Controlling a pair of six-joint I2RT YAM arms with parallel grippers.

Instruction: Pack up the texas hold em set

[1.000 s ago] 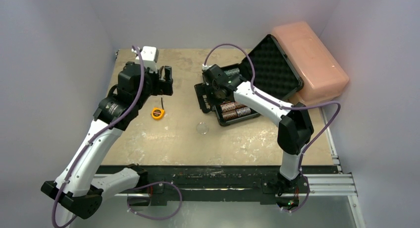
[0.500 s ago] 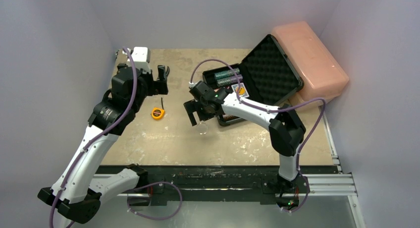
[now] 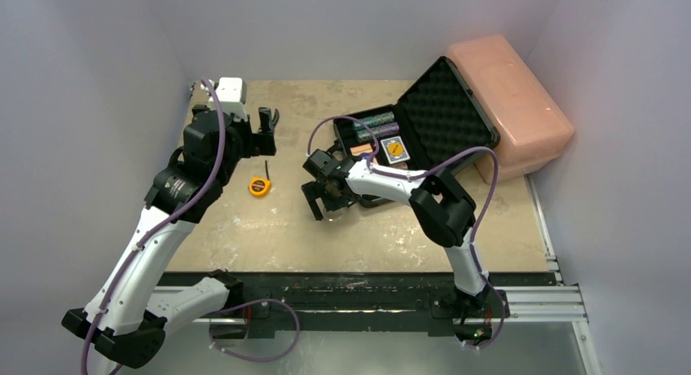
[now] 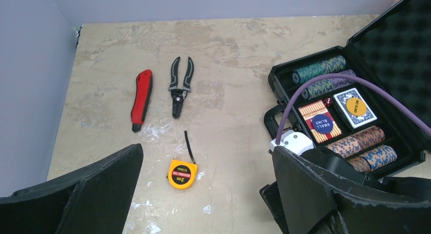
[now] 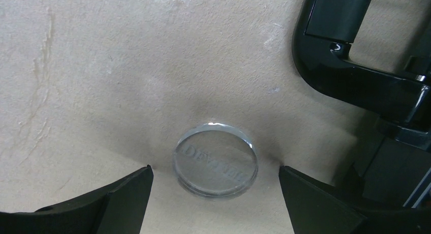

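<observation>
The right tool [image 5: 215, 201] hangs released just above the bench [image 5: 76, 66]. Its fingers [image 5: 119, 198] are spread to either side of a clear round button [image 5: 215, 162], which lies flat outside the case [image 3: 446, 106], close to the handle [image 5: 350, 76].

The button looks thin and slick, so the grip probably has to land on its rim. That means centring over it, lowering until the tips almost brush the bench, then closing slowly so it does not squirt sideways. The right finger should stay clear of the handle.

Chips [image 4: 363, 145] and both card decks [image 4: 355, 108] already sit in the open case, so the button belongs there too.

The left tool [image 3: 266, 132] is also released, well apart at far left.
</observation>
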